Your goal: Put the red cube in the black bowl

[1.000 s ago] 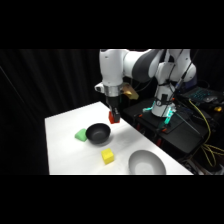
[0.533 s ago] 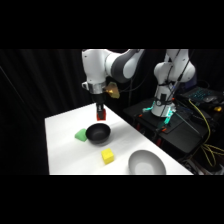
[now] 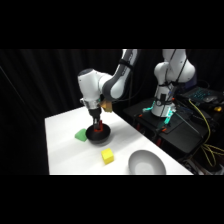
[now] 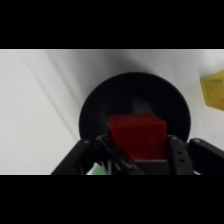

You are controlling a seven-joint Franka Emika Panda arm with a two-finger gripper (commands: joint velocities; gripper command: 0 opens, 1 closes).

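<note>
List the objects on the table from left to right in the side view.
Green block → black bowl, with the tool holding the red cube over it → yellow cube → grey bowl.

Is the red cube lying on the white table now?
No, the red cube is held between the fingers, directly above the black bowl.

The yellow cube [image 4: 215,89] was cut off by the wrist view's right edge. The grey bowl [image 3: 146,163] ran under the side view's lower band. The red cube [image 4: 138,136] hid part of the black bowl [image 4: 134,92].
</note>
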